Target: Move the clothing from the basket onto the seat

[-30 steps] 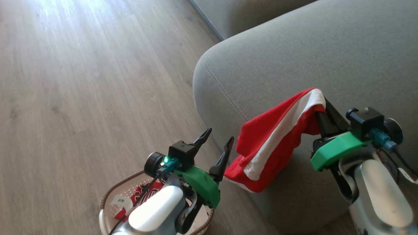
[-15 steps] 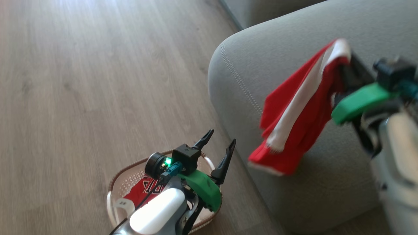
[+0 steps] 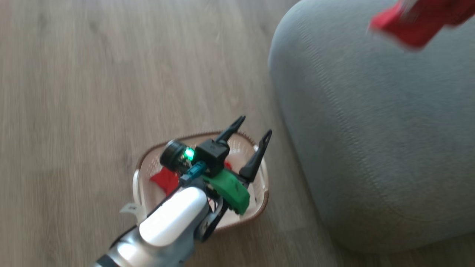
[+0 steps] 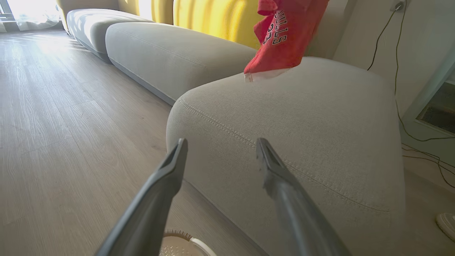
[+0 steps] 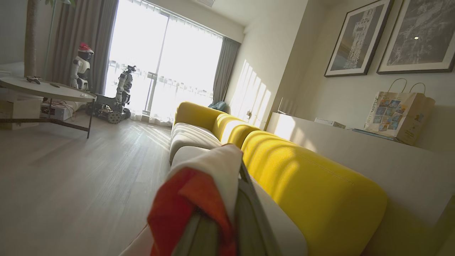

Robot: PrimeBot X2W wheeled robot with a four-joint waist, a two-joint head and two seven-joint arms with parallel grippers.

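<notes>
Grey sofa (image 3: 371, 148), red lettered garment (image 4: 284, 39) hanging over its rounded end
Beside it on the wood floor (image 3: 74, 111) the basket (image 3: 262, 185) holds another red piece (image 3: 165, 180) — the left gripper (image 3: 256, 126) hovers above, fingers apart and empty; the right gripper (image 5: 243, 188) is clamped on the hanging garment.

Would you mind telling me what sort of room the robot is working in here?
Most likely a living room, perhaps a staged one: a long sofa with yellow back cushions, framed pictures, and floor-length curtains beside a big window. Other robots by it hint at a test space.
</notes>
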